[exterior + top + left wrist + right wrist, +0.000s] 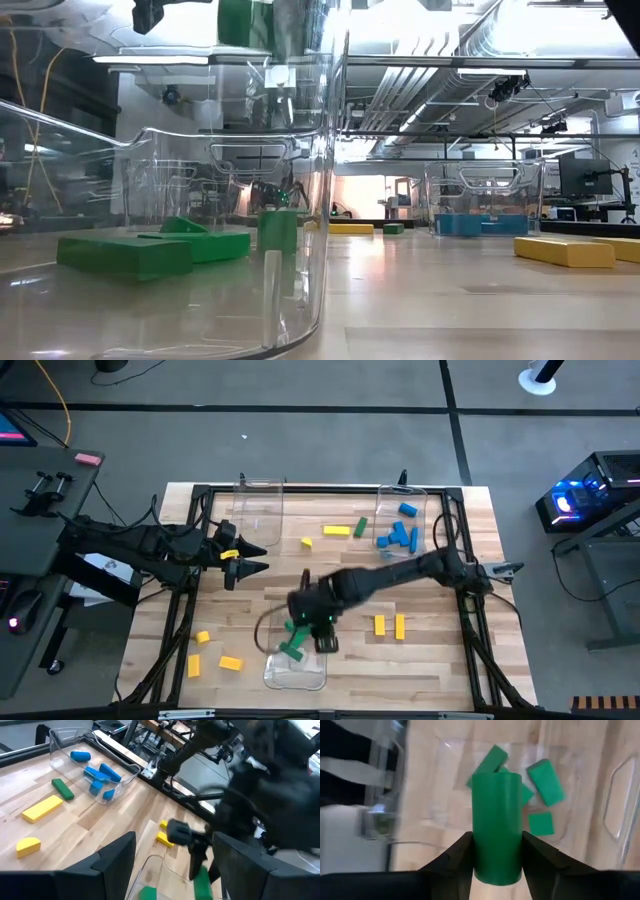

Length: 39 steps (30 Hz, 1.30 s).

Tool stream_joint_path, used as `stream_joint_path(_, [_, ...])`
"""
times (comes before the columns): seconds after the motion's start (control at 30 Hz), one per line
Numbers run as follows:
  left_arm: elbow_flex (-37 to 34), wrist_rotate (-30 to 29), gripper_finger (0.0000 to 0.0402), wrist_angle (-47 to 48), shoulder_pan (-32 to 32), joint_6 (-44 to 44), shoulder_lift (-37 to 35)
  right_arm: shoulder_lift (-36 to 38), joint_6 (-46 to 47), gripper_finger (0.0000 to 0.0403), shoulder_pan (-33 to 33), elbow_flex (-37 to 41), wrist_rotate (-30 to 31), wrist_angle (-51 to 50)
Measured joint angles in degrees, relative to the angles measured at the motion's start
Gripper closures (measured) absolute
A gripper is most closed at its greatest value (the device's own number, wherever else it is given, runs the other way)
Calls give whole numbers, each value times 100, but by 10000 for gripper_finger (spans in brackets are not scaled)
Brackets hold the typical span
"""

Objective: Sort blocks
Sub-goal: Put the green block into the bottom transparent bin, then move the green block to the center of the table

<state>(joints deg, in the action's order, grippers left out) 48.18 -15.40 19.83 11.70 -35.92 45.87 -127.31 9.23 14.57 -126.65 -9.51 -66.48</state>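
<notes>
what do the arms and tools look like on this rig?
Both arms are dark, near black, built of jointed segments. The left tool has two tapered black fingers and a yellow tag just behind them. The right tool has flat, wedge-shaped black fingers. A loose cable loops beside the right arm, whose wrist housing is bulky and matte.

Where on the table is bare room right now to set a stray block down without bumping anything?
Bare wood lies between the two yellow blocks and the table's right edge. Crowded: the front bin, where the right gripper holds a green block, and around the blue blocks.
</notes>
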Motion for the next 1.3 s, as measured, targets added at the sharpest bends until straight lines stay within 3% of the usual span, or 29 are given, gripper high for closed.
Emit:
stream_joint_path(0.1, [0,0,154,-5,0,-4,0,-32,20,237,159,0,487,249])
stream_joint_path(0.3, [0,2,154,-13,0,-104,-1,-22,78,176,142,0,478,151])
stream_joint_path(0.43, [0,2,154,-9,2,-216,0,128,221,167,-35,0,944,-595])
stream_joint_path(0.57, [2,4,154,6,4,-244,0,362,231,174,-742,0,1980,-1480])
stream_joint_path(0.7, [2,7,154,0,4,-195,0,470,228,185,-1867,5,2275,-1695])
stream_joint_path(0.8, [2,21,154,4,4,-141,-1,513,623,194,-2873,223,2159,-1790])
stream_joint_path(0.97, [2,26,154,33,4,36,0,508,1453,214,-4270,892,1314,-1667])
stream_joint_path(1.07, [2,26,154,21,2,58,-2,518,1287,256,-4453,1129,1545,-1437])
stream_joint_path(1.2, [2,22,154,22,2,59,0,516,589,371,-4324,1331,1797,-932])
stream_joint_path(1.3, [2,-72,154,22,2,61,0,506,19,388,-4194,1584,1837,-732])
